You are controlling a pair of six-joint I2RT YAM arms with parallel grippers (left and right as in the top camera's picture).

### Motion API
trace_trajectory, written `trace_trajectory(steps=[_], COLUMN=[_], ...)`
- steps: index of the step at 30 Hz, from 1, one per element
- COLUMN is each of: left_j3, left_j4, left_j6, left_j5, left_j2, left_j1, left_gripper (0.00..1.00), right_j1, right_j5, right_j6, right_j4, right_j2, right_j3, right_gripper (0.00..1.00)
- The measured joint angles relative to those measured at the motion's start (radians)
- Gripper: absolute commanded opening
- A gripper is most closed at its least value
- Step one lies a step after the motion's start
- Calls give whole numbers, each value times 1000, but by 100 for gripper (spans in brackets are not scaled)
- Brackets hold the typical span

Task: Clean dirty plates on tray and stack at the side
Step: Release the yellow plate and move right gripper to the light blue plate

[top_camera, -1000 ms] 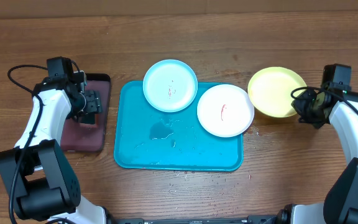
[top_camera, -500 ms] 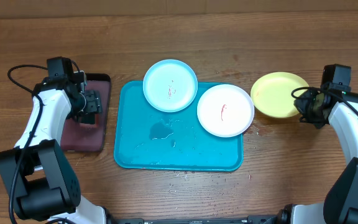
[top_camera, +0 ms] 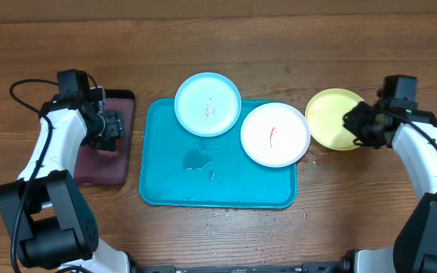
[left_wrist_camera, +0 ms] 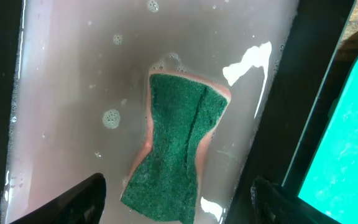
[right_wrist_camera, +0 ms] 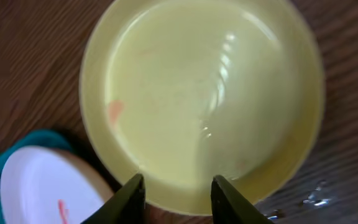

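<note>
The yellow-green plate (top_camera: pixel 329 117) lies on the wood to the right of the turquoise tray (top_camera: pixel 165 182). My right gripper (top_camera: pixel 355 121) is open over its right rim; in the right wrist view the fingers (right_wrist_camera: pixel 179 202) straddle the near rim of the plate (right_wrist_camera: pixel 197 93), which has a faint reddish smear at its left. The white plate (top_camera: pixel 274 134) with a red smear sits on the tray's right corner. The light blue plate (top_camera: pixel 208 104) overlaps the tray's far edge. My left gripper (top_camera: pixel 111 125) is open above the green sponge (left_wrist_camera: pixel 182 143).
The sponge lies in pinkish soapy water in the black-rimmed tray (top_camera: pixel 124 102) at the left, whose rim (left_wrist_camera: pixel 309 93) runs next to the turquoise tray (left_wrist_camera: pixel 347 155). A puddle (top_camera: pixel 197 159) and droplets lie on the turquoise tray. The white plate (right_wrist_camera: pixel 42 186) borders the yellow-green one.
My right gripper has moved left over the yellow-green plate's rim. The plate looked tilted half a second ago and now lies flat, slightly further left. The left arm has not moved.
</note>
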Motion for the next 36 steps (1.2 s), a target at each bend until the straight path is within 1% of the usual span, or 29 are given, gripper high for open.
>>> trace_trajectory(steps=[2, 8, 12, 14, 16, 19, 22, 25, 29, 34, 36], left_j3=[0, 0, 0, 0, 0, 0, 0, 0, 0, 0, 0], left_j4=[0, 0, 0, 0, 0, 0, -1, -2, -7, -8, -10], left_j6=[0, 0, 0, 0, 0, 0, 0, 0, 0, 0, 0], left_j5=[0, 0, 0, 0, 0, 0, 0, 0, 0, 0, 0], left_j2=[0, 0, 0, 0, 0, 0, 0, 0, 0, 0, 0], left_j1=[0, 0, 0, 0, 0, 0, 0, 0, 0, 0, 0], left_gripper=[76, 77, 77, 77, 77, 77, 77, 77, 77, 77, 77], right_j1=[40, 216, 343, 373, 390, 407, 437, 473, 509, 534, 541], right_j5=[-32, -80, -81, -82, -80, -77, -76, -77, -77, -76, -74], right_j6=[-68, -234, -286, -300, -309, -330, -349, -351, -340, -293, -269], right_j4=[-12, -5, -24, -58, -134, -231, -271, -249, -204, -130, -111], right_j2=[0, 0, 1, 11, 55, 151, 254, 335, 431, 529, 546], right_j3=[31, 174, 224, 262, 348, 496, 613, 653, 655, 655, 655], right_gripper=[52, 52, 52, 52, 52, 54, 50, 49, 46, 40, 40])
